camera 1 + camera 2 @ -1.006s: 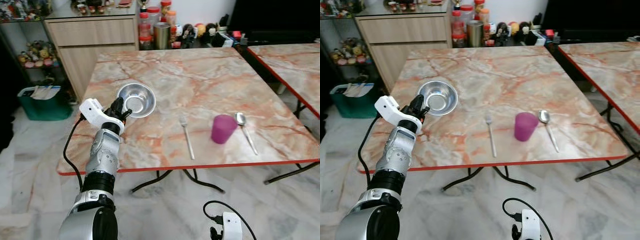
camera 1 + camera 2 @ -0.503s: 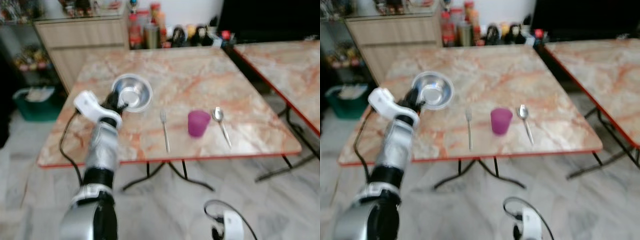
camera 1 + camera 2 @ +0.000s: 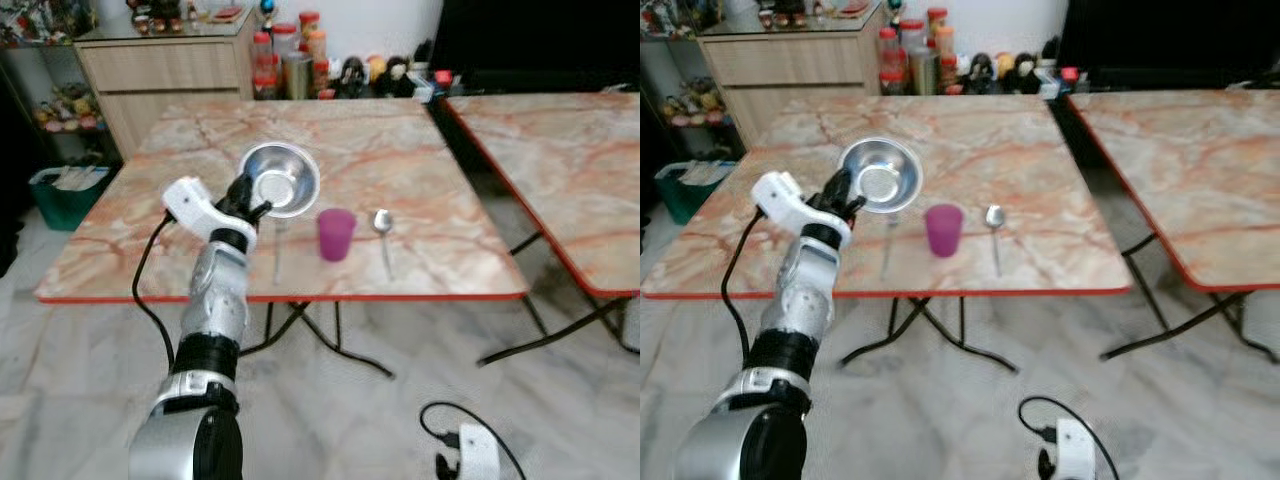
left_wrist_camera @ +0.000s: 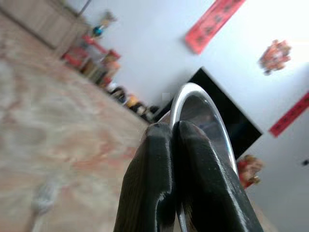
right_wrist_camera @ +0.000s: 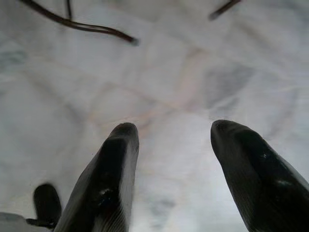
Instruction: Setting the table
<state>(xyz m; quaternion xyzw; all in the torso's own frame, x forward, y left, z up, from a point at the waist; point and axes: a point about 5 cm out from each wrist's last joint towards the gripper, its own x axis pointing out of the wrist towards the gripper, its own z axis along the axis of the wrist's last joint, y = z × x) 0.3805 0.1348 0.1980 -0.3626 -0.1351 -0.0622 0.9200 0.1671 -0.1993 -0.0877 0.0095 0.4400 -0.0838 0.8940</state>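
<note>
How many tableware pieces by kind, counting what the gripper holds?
Bowl: 1, steel, pinched by its rim in the left gripper
Cup: 1, purple, on the table
Fork: 1
Spoon: 1
Total: 4

Steel bowl, tilted, held off the table; on it in a row: fork, upright purple cup, spoon.

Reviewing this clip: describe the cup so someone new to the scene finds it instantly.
On the near marble table with the red edge, look toward the front edge. The cup stands upright between a fork and a spoon, just to the right of the raised steel bowl. It is the one purple plastic piece among metal ones.
</note>
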